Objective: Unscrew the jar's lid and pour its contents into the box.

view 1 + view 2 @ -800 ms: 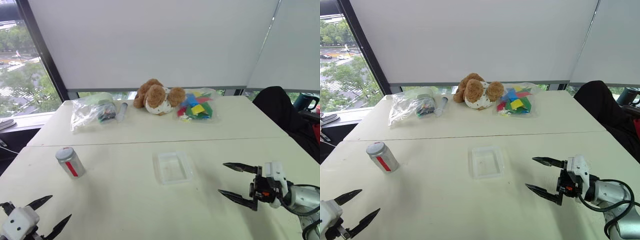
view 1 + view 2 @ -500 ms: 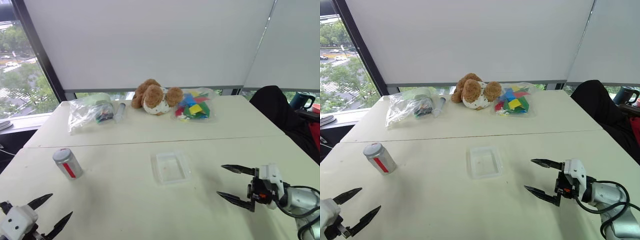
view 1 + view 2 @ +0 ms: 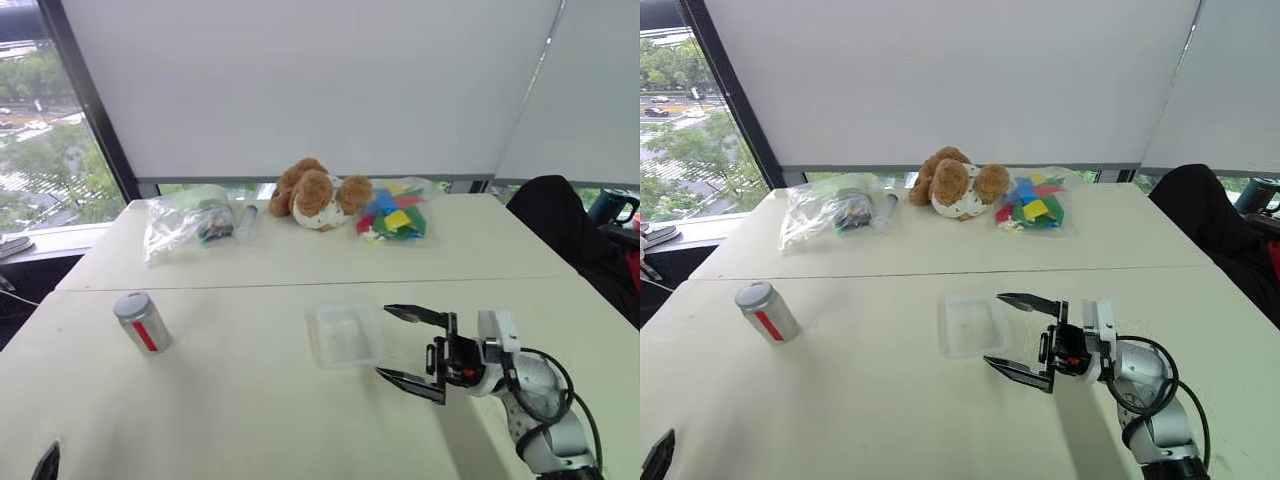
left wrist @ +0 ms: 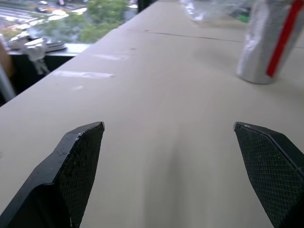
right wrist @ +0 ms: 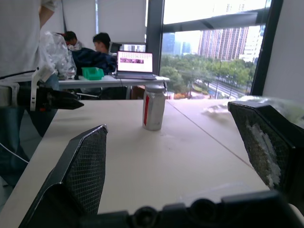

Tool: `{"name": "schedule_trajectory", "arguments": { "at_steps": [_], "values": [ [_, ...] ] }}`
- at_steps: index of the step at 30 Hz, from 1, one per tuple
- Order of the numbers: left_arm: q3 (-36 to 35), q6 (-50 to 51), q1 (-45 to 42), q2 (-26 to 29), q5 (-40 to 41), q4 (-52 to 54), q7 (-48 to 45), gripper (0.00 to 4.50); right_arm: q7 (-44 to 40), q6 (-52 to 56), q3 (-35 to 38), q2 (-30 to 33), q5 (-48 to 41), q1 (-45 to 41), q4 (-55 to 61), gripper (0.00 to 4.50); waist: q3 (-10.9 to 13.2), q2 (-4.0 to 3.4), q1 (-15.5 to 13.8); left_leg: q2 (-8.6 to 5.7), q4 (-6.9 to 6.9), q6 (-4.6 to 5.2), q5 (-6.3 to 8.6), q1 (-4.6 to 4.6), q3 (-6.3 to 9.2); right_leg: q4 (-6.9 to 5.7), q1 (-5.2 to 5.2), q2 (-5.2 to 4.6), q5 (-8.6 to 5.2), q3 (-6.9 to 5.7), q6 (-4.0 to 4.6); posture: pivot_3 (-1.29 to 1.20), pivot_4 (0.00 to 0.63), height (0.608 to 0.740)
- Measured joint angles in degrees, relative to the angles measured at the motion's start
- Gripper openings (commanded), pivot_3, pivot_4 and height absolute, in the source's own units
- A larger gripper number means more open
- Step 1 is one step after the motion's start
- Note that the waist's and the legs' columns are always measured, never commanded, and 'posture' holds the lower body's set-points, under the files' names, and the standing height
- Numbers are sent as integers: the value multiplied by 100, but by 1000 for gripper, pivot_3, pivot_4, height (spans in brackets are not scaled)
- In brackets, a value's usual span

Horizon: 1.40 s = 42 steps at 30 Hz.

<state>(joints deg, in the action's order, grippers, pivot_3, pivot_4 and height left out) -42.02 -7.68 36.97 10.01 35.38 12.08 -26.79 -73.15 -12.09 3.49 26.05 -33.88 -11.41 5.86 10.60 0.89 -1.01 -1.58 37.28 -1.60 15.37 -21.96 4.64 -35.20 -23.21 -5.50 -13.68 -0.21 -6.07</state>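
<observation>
Head camera first: the small silvery-white jar with the red stripe (image 3: 142, 322) is standing upright on the left side of the cream table (image 3: 240, 400), and its flat grey lid (image 3: 130, 302) is on top of it. The shallow clear plastic box (image 3: 343, 335) sits about mid-table, well apart from the jar. The right gripper (image 3: 400, 345) hangs just beside the box's right edge, pointing left toward it, black fingers spread wide with nothing between them. Along the back of the table there's a clear bag of odds and ends (image 3: 185, 218), a slim grey tube (image 3: 245, 220), a brown and white plush dog (image 3: 315, 194) and a bag of bright coloured pieces (image 3: 395, 212). I can't make out any pellets from here.

Left wrist cam: the left gripper (image 4: 168, 156) is low over bare table, fingers wide apart and empty, with the jar standing ahead and off to one side, not touched.

Right wrist cam: the right gripper's two fingers (image 5: 85, 166) are spread, and the jar stands far across the table between them. A person in a white shirt (image 5: 23, 38) stands past the table edge, and a laptop (image 5: 134, 63) sits on a desk behind.
</observation>
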Motion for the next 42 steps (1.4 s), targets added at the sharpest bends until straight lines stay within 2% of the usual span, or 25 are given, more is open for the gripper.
{"name": "schedule_trajectory", "arguments": {
  "at_steps": [4,9,15,29,36,37,38,41,42],
  "values": [
    [442,287,-381,-4,-229,664,492,4500,-52,-129,-4,-24,10,-32,-136,4438,-1,-3,31,1,-2,0,0,2,-7,0,1,-1,8,1,13,0,150,740],
    [1322,1199,-1477,-9,-1213,1274,1770,4500,-110,-231,-12,-23,64,-24,-288,4438,-1,-5,30,-2,-5,-2,-3,5,-7,-6,-1,11,13,1,12,0,150,740],
    [1868,1743,-2474,-168,-2016,1377,2778,4500,-114,-256,-17,-13,117,-36,-369,4438,-3,-6,61,-7,-15,-3,-3,23,-15,-9,2,21,22,8,3,0,150,740],
    [2092,1918,-3773,-190,-2692,149,3389,4500,215,-73,-27,9,228,-81,-251,4438,-3,-6,28,-3,-14,-4,-4,29,-17,-12,8,31,25,8,8,0,150,740],
    [2101,1665,-4370,98,-2814,-823,3290,4500,398,58,-43,14,281,-89,-87,4438,-2,-6,45,-1,-16,-8,-6,30,-20,-12,8,36,29,9,3,0,150,740],
    [2111,1626,-4392,142,-2862,-907,3268,3994,427,83,-43,20,283,-89,-77,4500,-2,-6,46,0,-17,-8,-6,31,-20,-12,7,36,29,8,3,0,150,740],
    [2111,1621,-4399,175,-2880,-944,3267,3678,440,111,-43,22,283,-89,-60,4500,-2,-6,46,1,-18,-8,-6,30,-20,-12,6,36,30,9,3,0,150,740],
    [2110,1620,-4403,198,-2912,-968,3278,2159,518,194,-43,30,295,-86,55,4500,-2,-6,35,2,-17,-8,-6,30,-18,-12,7,36,30,9,3,0,150,740],
    [2110,1625,-4401,204,-2911,-968,3259,2059,544,228,-43,32,298,-85,98,4500,-2,-6,34,3,-17,-8,-6,31,-17,-12,8,36,30,9,3,0,150,740]
  ]
}}
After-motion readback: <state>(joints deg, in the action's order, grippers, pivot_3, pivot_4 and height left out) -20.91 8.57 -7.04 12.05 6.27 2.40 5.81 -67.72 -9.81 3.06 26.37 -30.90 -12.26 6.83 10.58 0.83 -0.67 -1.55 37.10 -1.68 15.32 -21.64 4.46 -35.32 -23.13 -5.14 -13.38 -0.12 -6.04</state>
